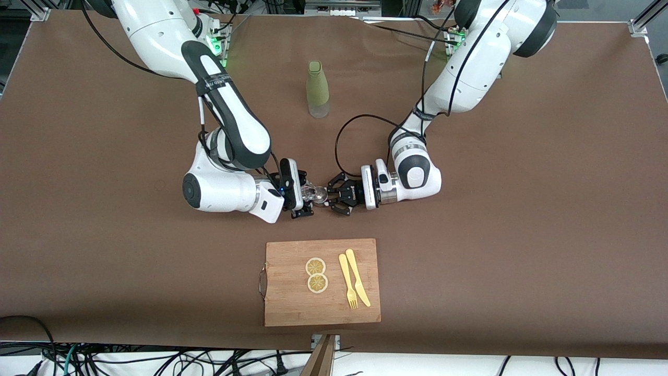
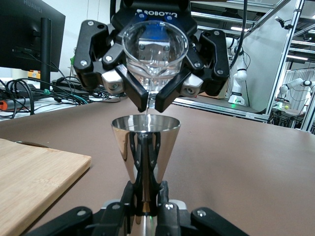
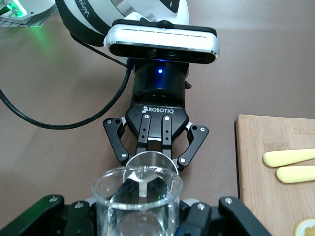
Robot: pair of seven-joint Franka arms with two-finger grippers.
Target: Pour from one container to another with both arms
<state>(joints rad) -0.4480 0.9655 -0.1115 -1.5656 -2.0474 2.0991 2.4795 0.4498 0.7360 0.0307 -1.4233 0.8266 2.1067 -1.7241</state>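
Both arms meet over the table's middle. My right gripper (image 1: 308,196) is shut on a clear glass beaker (image 1: 317,194), tipped toward the left arm. In the left wrist view the beaker (image 2: 155,49) sits between the right gripper's fingers (image 2: 136,91), and a thin stream runs from its lip. Just below it, a steel cone cup (image 2: 145,142) stands upright, with my left gripper (image 2: 146,199) shut on its stem. The right wrist view shows the beaker (image 3: 138,201) close up. In that view the steel cup (image 3: 151,160) is held in the left gripper (image 3: 153,147).
A green bottle (image 1: 318,89) stands farther from the front camera, between the two arm bases. Nearer that camera lies a wooden cutting board (image 1: 289,308) with two lemon slices (image 1: 316,274), a yellow fork (image 1: 347,284) and a yellow knife (image 1: 358,279).
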